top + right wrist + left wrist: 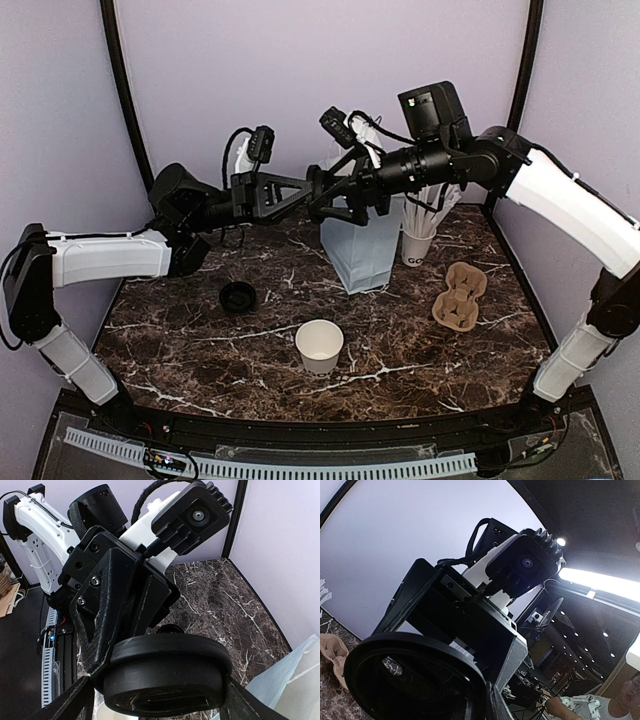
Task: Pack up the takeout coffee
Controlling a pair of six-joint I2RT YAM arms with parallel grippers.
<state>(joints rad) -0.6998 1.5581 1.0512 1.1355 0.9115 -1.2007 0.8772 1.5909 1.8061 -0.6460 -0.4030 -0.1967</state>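
A white paper cup stands open, with no lid, on the marble table near the front; its rim shows in the right wrist view. A black lid is held in the air above the table's middle. My right gripper is open around its sides. My left gripper meets it from the left and pinches the lid's far rim. In the left wrist view the lid fills the lower left. The pale blue paper bag stands just behind and below both grippers.
A second black lid lies flat on the table at the left. A white cup of long sticks stands right of the bag. A brown pulp carrier lies at the right. Lilac walls close in the back and sides.
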